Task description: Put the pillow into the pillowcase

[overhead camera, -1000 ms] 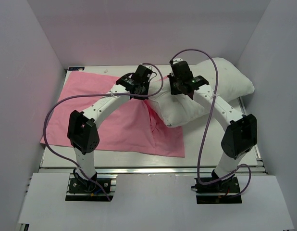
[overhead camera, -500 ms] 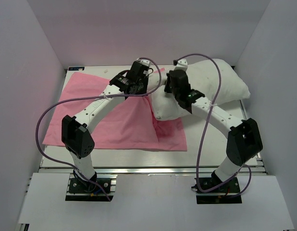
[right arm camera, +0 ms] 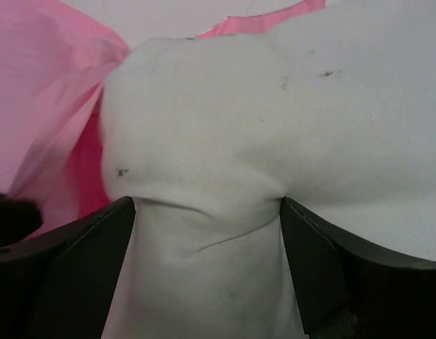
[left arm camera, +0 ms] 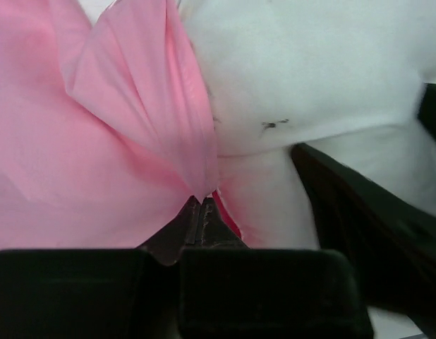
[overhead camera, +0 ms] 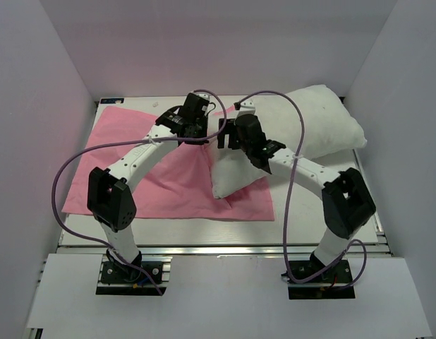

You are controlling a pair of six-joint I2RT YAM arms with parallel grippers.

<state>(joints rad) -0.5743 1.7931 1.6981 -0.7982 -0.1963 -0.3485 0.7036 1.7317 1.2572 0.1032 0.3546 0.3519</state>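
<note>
The pink pillowcase (overhead camera: 133, 155) lies flat across the left half of the table. The white pillow (overhead camera: 310, 123) stretches from the back right corner down to the middle, its near end lying on the pillowcase's right part. My left gripper (left arm camera: 202, 200) is shut on a raised fold of the pillowcase (left arm camera: 77, 162) at its mouth, right beside the pillow (left arm camera: 310, 70). My right gripper (right arm camera: 207, 208) stands open, its wide-apart fingers flanking a bulge of the pillow (right arm camera: 225, 127). Pink cloth of the pillowcase (right arm camera: 49, 92) shows to its left. From above, the left gripper (overhead camera: 204, 131) and right gripper (overhead camera: 223, 135) sit close together.
White walls enclose the table on the left, back and right. The table's front rail (overhead camera: 204, 236) runs before the arm bases. Purple cables loop above both arms. The right arm's dark body (left arm camera: 359, 212) crosses the left wrist view.
The right arm has shoved the pillow's near end leftward and forward onto the pillowcase, and its jaws have sprung wide. The left gripper has shifted slightly left, still pinching the pink cloth.
</note>
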